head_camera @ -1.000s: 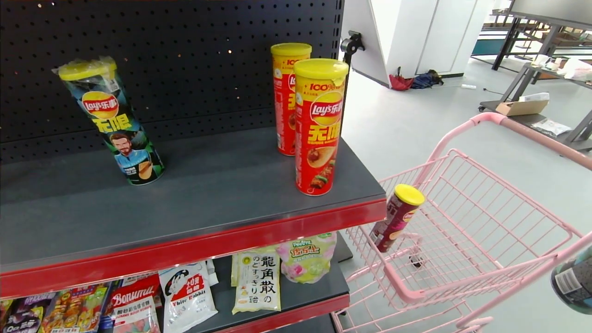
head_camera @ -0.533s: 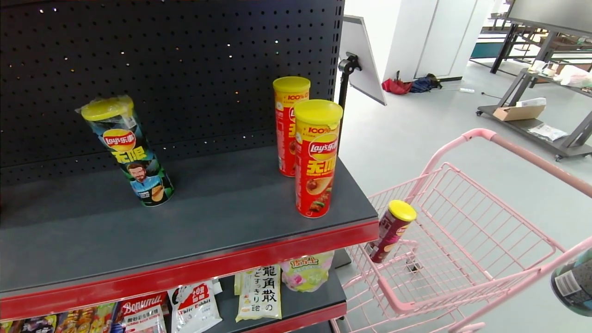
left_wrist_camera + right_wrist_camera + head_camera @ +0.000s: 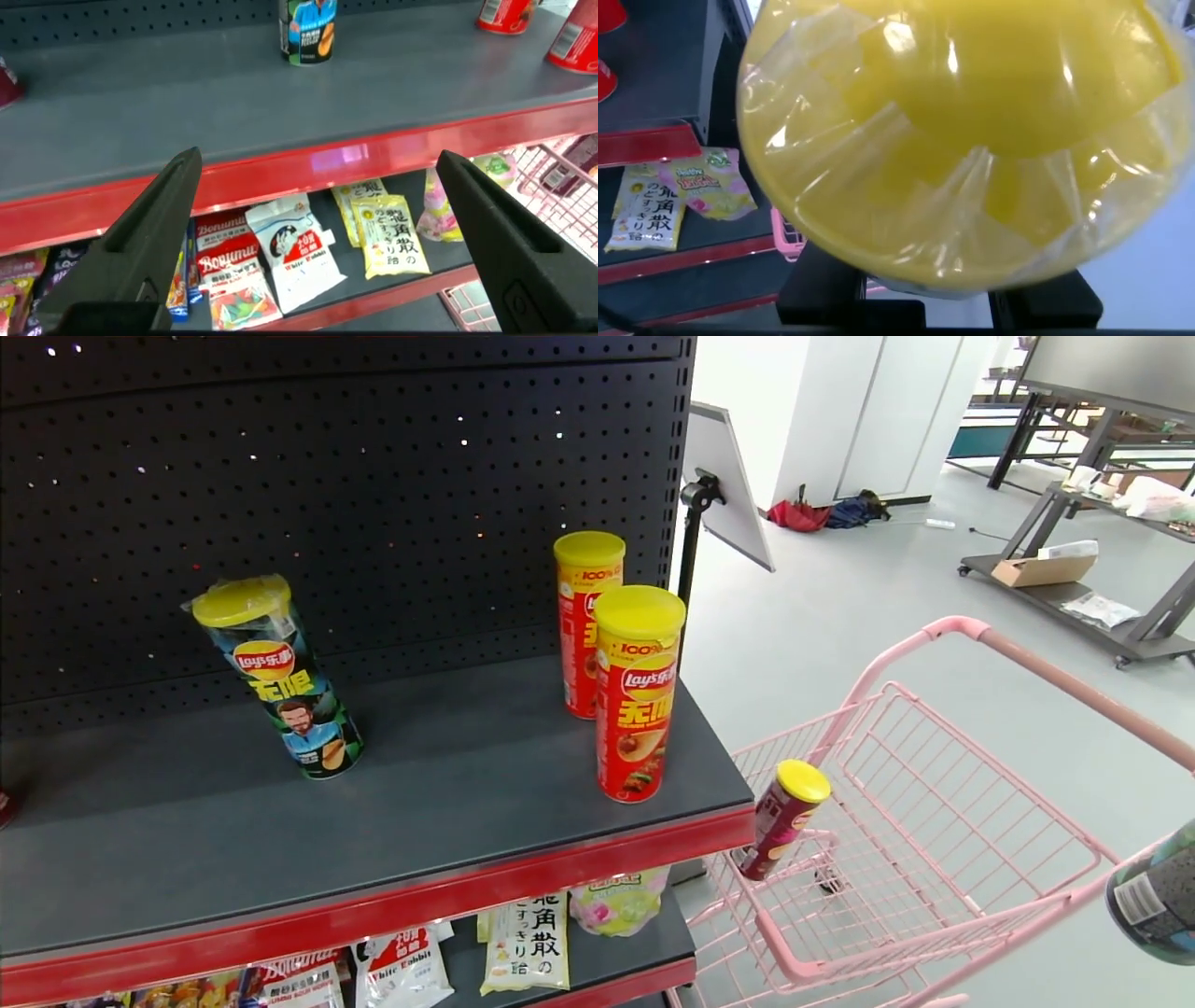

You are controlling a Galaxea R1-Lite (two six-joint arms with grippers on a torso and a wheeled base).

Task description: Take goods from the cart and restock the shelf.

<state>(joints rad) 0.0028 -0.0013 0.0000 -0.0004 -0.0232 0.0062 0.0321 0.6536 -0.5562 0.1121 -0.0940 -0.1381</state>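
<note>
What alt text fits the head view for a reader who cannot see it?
A dark shelf with a red front edge holds three snack cans: a blue-green can on the left, a front red can and a rear red can on the right. Beside it, a pink cart holds one leaning maroon can; a dark can shows at the right edge.

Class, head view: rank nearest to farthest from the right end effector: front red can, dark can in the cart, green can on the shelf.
1. Dark can, in the cart beside the shelf.
2. Front red can, shelf's right end.
3. Green can, far left.
</note>
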